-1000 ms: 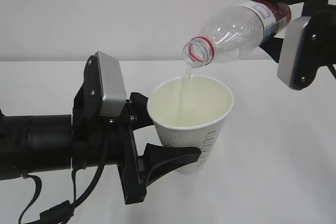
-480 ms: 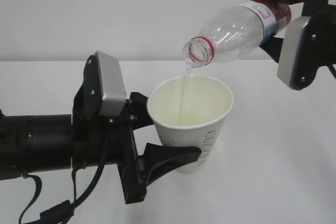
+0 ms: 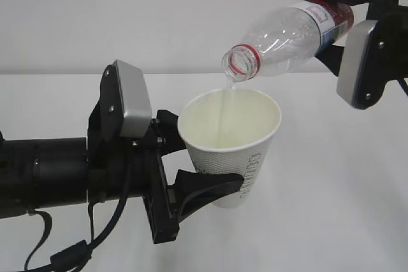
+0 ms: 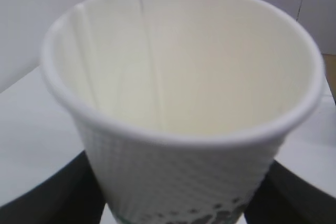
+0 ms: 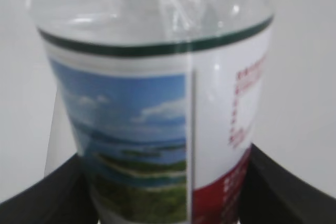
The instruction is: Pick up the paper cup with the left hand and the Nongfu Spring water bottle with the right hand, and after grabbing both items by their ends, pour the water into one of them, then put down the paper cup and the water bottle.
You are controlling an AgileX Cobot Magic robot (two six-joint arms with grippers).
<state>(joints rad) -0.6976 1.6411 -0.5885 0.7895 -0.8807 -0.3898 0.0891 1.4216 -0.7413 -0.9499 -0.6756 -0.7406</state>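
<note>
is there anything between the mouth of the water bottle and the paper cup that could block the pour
Nothing visible does. The Nongfu Spring water bottle is tilted with its open mouth above the paper cup, and the water falls in a thin stream straight into it.

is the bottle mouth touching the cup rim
Apart. The exterior view shows the bottle mouth above the cup rim, with wall and a thin stream of water between.

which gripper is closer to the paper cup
Left. The left gripper is clamped around the paper cup; the right gripper holds the Nongfu Spring water bottle above it.
</note>
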